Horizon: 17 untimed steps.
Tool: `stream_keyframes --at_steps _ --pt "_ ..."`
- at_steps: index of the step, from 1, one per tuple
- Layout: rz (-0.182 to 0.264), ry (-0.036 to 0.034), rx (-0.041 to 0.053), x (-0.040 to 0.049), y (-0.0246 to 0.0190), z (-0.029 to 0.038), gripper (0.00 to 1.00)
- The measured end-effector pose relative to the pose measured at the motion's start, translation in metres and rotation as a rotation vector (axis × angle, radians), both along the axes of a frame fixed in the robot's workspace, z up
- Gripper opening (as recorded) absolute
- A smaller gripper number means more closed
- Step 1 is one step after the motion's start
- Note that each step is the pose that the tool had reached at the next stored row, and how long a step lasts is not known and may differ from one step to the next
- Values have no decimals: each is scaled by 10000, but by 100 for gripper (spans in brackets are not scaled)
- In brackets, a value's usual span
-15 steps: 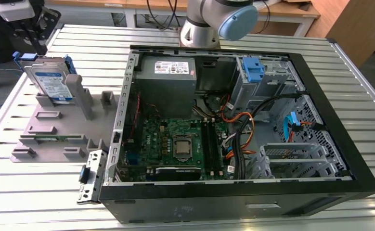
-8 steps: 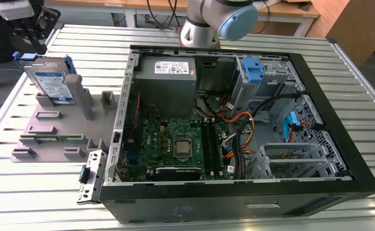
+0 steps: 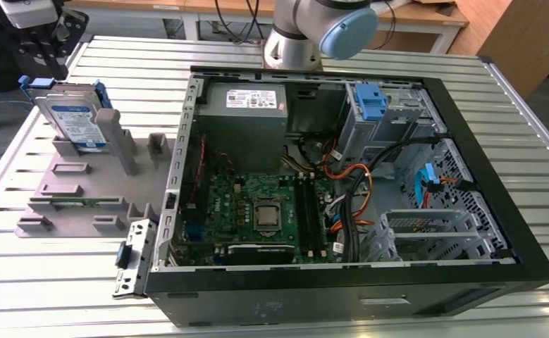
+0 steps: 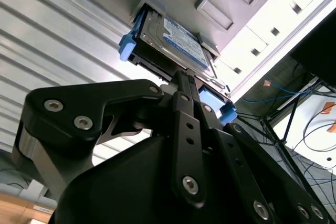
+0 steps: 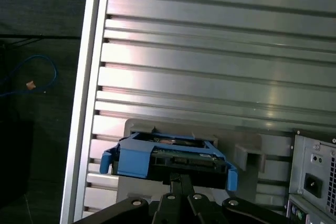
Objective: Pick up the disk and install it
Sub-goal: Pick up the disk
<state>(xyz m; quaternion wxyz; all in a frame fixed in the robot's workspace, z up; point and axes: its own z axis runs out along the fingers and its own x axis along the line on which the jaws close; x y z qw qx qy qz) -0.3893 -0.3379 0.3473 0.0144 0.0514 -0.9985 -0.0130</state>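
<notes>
Your pincer (image 4: 181,77) hangs right at the upper edge of the disk (image 3: 75,116); fingertips look pressed together with nothing between them; you can't tell from either wrist view whether they touch the disk. The disk stands on edge, slightly tilted, in the grey rack (image 3: 77,190) at the exterior view's left; it is outside the computer case (image 3: 528,239). A blue bracket (image 5: 134,161) frames the disk; its white-and-blue label (image 4: 181,40) shows in the second wrist view. The rack lies flat on the ribbed metal table (image 3: 368,53), just beside the open case. Inside the case you see a grey power box (image 3: 246,102) at the far wall; a green circuit board (image 3: 255,204) on the floor; a blue latch (image 3: 373,102) on the drive cage. The arm base (image 3: 316,28) stands behind the case.
</notes>
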Motion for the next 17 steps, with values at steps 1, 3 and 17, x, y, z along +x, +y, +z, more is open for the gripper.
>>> stream_keyframes --at_steps 1,3,17 --pt "93 0 0 0 0 0 11" --pt "276 -1 0 0 0 0 11" --pt "1347 -2 0 -2 0 0 11"
